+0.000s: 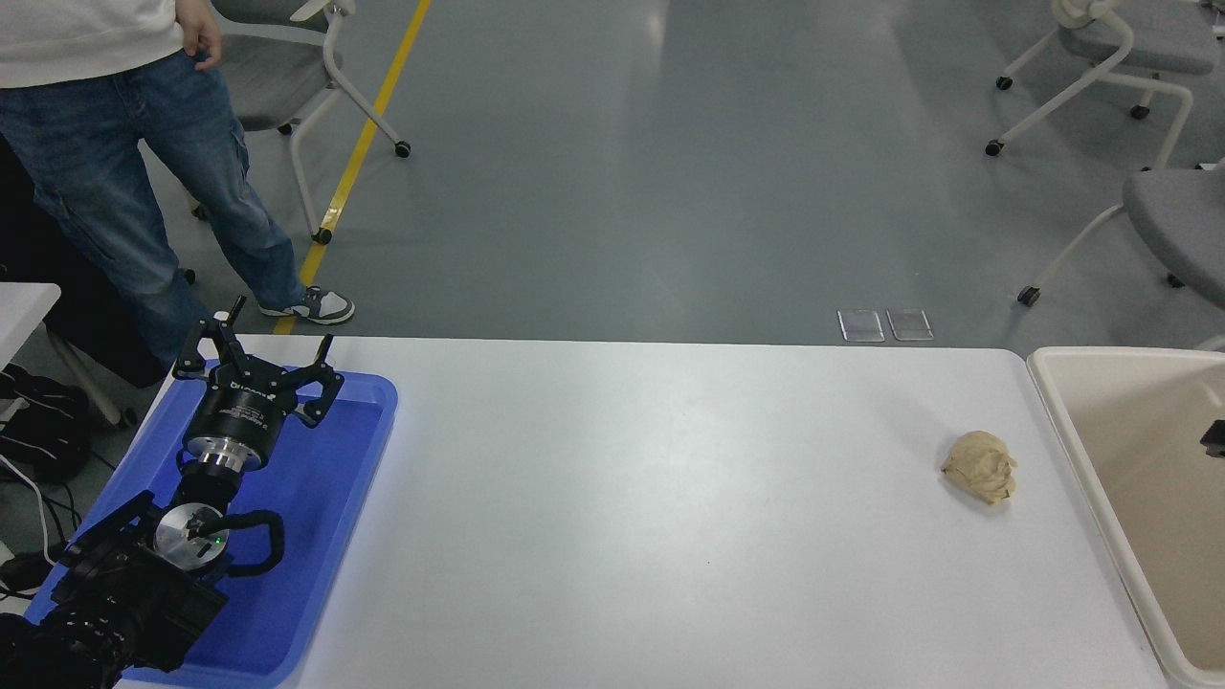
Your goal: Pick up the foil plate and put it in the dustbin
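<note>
Foil plate is not seen; dustbin point(1062, 421) shown; left tool point(256, 359) parked open; right tool point(1215, 435) state cannot be told.
</note>
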